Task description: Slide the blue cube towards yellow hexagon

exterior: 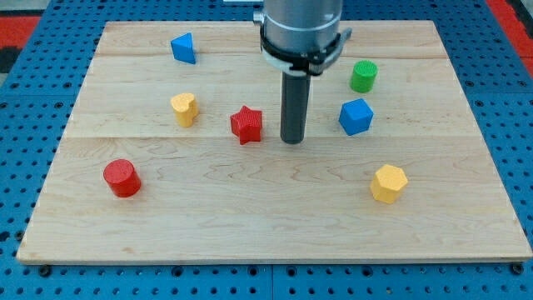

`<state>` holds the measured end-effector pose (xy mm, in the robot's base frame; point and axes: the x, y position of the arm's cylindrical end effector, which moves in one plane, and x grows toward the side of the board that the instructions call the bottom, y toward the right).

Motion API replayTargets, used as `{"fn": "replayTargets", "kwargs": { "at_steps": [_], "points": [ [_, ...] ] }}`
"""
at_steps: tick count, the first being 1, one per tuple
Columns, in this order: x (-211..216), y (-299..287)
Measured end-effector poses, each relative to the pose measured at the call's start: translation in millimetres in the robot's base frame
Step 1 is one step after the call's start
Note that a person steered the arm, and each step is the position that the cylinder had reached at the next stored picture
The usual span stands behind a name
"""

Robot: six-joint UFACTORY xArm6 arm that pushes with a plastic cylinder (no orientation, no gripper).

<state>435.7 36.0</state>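
Observation:
The blue cube (356, 116) sits on the wooden board at the view's right of centre. The yellow hexagon (388, 183) lies below it and a little to the right, apart from it. My tip (291, 140) rests on the board to the left of the blue cube, with a clear gap between them, and just right of a red star (246, 125). The rod rises from the tip to the arm's body at the view's top.
A green cylinder (363, 76) stands above the blue cube. A blue triangular block (184, 48) is at the upper left, a small yellow block (184, 108) left of the red star, and a red cylinder (122, 177) at the lower left. The board's edge (275, 260) runs along the bottom.

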Motion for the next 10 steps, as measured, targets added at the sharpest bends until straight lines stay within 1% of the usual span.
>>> {"fn": "replayTargets", "kwargs": {
  "at_steps": [1, 2, 4, 5, 6, 7, 8, 9, 10],
  "points": [
    [-27, 35],
    [-35, 34],
    [-42, 54],
    [-42, 87],
    [-29, 93],
    [-34, 93],
    [-55, 93],
    [-60, 126],
    [-48, 139]
  ]
}}
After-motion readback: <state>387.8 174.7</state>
